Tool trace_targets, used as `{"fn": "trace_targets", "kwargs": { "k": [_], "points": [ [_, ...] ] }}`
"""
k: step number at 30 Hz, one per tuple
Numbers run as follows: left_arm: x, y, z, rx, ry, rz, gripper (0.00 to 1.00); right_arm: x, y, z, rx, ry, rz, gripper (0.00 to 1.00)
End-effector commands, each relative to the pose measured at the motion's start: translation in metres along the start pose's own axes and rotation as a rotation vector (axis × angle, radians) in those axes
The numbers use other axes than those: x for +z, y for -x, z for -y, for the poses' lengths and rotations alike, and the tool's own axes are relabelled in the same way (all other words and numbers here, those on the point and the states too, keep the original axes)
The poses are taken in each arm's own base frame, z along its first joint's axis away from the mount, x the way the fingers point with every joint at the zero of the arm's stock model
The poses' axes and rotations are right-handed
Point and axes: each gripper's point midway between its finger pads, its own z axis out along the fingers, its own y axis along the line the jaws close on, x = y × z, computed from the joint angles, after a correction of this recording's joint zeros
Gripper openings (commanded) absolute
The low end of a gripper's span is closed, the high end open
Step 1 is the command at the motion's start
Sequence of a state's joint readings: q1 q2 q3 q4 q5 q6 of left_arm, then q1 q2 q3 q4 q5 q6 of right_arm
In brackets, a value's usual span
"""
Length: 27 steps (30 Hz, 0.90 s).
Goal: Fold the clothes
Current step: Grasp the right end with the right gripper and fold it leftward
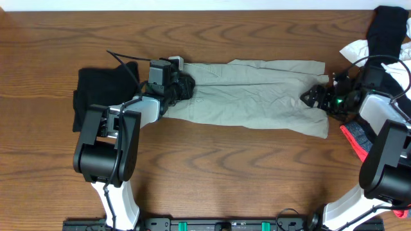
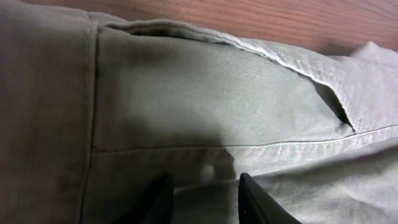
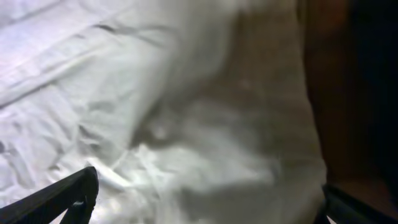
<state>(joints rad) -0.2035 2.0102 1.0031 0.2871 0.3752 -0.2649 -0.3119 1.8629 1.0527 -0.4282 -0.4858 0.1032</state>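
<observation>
brown wood-grain table [image 1: 225, 167]

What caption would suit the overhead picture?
Left hand and right hand at opposite ends of khaki shorts on a wooden table.

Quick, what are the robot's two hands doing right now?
Left gripper: slightly open over the shorts, gripping nothing.
Right gripper: wide open, holding nothing.
</observation>
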Motion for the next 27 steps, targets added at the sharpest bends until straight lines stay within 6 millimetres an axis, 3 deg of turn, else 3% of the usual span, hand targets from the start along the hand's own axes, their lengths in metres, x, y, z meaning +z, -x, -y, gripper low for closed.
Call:
{"fn": "trace_targets", "kwargs": {
  "k": [1, 8, 9, 11, 12, 13, 14, 15, 18, 22, 27],
  "points": [
    [0.004, -0.032, -0.030, -0.047, 0.088, -0.079, 0.36, 0.025, -0.036, -0.005, 0.042, 0.028, -0.095, 0.99],
    [0.005, -0.032, -0.029, -0.047, 0.085, -0.081, 0.36, 0.037, -0.040, -0.025, -0.009, 0.049, -0.089, 0.99],
    [0.005, -0.032, -0.029, -0.047, 0.085, -0.081, 0.36, 0.040, -0.040, -0.029, -0.024, 0.053, -0.088, 0.94],
    [0.005, -0.032, -0.029, -0.047, 0.085, -0.081, 0.36, 0.044, -0.039, -0.032, -0.049, 0.039, -0.079, 0.64],
    [0.004, -0.032, -0.029, -0.047, 0.085, -0.081, 0.36, 0.045, -0.038, -0.031, -0.054, 0.015, -0.073, 0.37],
    [0.004, -0.032, -0.029, -0.047, 0.085, -0.081, 0.36, 0.046, -0.036, -0.028, -0.045, -0.009, -0.066, 0.19],
    [0.004, -0.032, -0.029, -0.047, 0.085, -0.080, 0.36, 0.046, -0.035, -0.026, -0.039, -0.022, -0.058, 0.08],
    [0.004, -0.031, -0.028, -0.046, 0.083, -0.078, 0.36, 0.046, -0.032, -0.024, -0.039, -0.029, -0.048, 0.03],
    [-0.002, -0.022, -0.019, -0.037, 0.053, -0.058, 0.36, 0.040, -0.025, -0.013, -0.020, -0.052, -0.026, 0.01],
    [-0.022, 0.000, -0.006, -0.017, 0.039, -0.008, 0.35, 0.016, -0.010, 0.000, 0.006, -0.064, 0.032, 0.01],
    [-0.051, 0.023, 0.010, 0.001, 0.027, 0.039, 0.35, -0.045, 0.017, 0.007, -0.037, -0.104, 0.162, 0.01]
  ]
}}
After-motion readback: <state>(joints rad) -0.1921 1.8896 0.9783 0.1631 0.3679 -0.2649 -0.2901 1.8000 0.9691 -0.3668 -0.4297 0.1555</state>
